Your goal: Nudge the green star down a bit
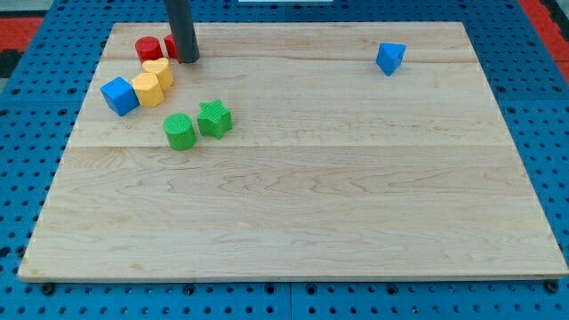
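Green star [214, 118]: small, flat on the worktop, upper left area.
Neighbour: touching the green cylinder [180, 132] at its left.

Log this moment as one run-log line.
my tip: view's top left, beside red blocks | green star: below tip, untouched, beside green cylinder | nudge: not started

We see the green star [214, 118] hemmed at the view's left by a touching green cylinder [180, 132], yellow blocks [153, 82] above-left; bare board [356, 204] below it.
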You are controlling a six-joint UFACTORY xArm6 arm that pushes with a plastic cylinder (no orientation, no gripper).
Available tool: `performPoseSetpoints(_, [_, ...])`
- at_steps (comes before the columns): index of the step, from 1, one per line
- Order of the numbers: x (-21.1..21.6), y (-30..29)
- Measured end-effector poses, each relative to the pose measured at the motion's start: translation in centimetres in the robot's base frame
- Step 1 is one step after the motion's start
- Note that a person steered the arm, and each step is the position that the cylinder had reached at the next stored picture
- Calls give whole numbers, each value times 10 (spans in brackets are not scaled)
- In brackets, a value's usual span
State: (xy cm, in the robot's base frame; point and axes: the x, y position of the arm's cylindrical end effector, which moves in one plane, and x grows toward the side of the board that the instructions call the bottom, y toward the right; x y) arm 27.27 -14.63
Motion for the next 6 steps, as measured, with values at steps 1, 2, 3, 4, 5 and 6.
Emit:
performPoseSetpoints(1, [-2,0])
performPoseSetpoints(2, [3,0])
performPoseSetpoints(3, [6,1])
performPoseSetpoints(4, [14,7])
performPoseSetpoints(5, [39,25])
performPoseSetpoints(6, [67,35])
